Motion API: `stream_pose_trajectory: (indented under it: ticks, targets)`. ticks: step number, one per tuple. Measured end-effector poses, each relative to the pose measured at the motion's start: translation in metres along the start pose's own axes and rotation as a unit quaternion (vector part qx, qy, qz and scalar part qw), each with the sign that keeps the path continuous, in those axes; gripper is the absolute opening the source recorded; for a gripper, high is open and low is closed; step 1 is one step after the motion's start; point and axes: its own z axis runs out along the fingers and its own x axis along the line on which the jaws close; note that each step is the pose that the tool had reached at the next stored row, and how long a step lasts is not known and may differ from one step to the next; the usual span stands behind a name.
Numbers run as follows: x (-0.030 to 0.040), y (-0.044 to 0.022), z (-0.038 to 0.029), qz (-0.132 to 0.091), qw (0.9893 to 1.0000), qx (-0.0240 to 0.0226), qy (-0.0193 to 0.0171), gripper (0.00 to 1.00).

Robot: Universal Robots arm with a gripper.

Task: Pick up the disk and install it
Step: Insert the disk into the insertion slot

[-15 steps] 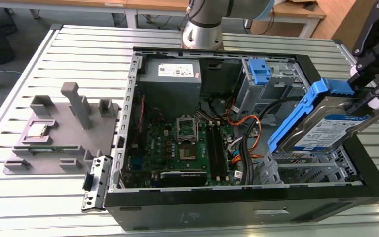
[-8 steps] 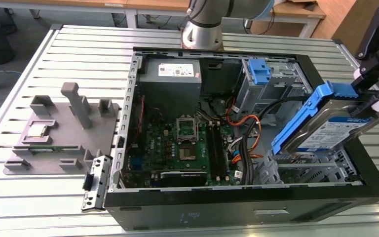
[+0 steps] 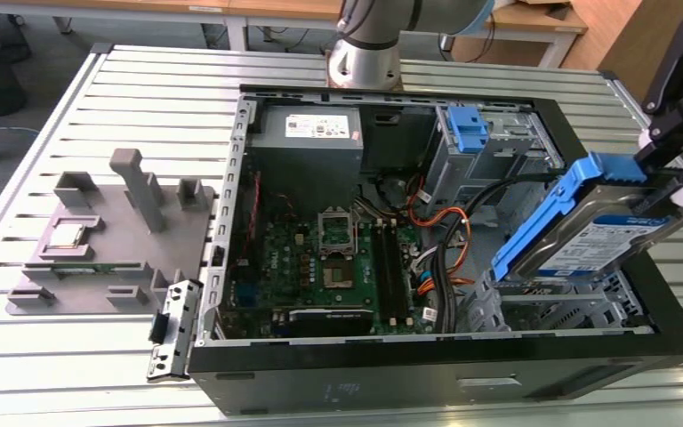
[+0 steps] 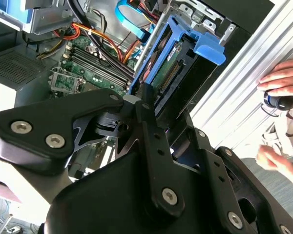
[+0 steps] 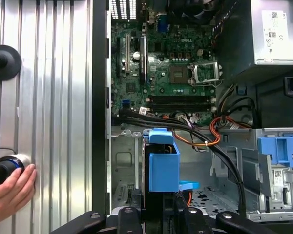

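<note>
Above the open black tower computer case [image 3: 437, 382], at its drive-bay corner on the exterior view's right, we see the flat rectangular silver disk [image 3: 590, 233] with its blue-and-white label and blue plastic rails. It is tilted, with its lower end dipping inside the case's rim; we cannot tell whether it touches the metal bay beneath. The black linkage gripper [image 3: 664, 182] is clamped on the disk's upper end, carrying it. In both wrist views the disk [image 4: 172, 61] [image 5: 163, 163] juts out from between the gripper's [image 4: 145, 97] [image 5: 158, 214] fingers towards the case's interior.

Inside the case we see a green motherboard [image 3: 330, 258] on the floor and a grey power-supply box [image 3: 317, 129] with a white sticker against the far wall. Next to that box a small upright blue plastic latch piece [image 3: 466, 129] stands on the metal cage. Orange and black cables [image 3: 454, 222] run between the motherboard and the bay.

Outside the case, the ribbed aluminium table [image 3: 68, 356] bears a grey plastic fixture [image 3: 146, 200], well apart from the disk. A person's hand [image 5: 12, 190] rests on the table beside the case wall.
</note>
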Motion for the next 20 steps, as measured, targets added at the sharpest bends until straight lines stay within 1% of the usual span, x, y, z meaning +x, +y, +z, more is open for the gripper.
stream_pose_trajectory:
  ticks: [8,20]
  targets:
    - [0.0002,-0.0037,0.0043,-0.001,1.0,-0.0001,0.0001,0.35]
    - [0.0004,-0.0041,0.0068,-0.002,1.0,0.0005,0.0001,0.35]
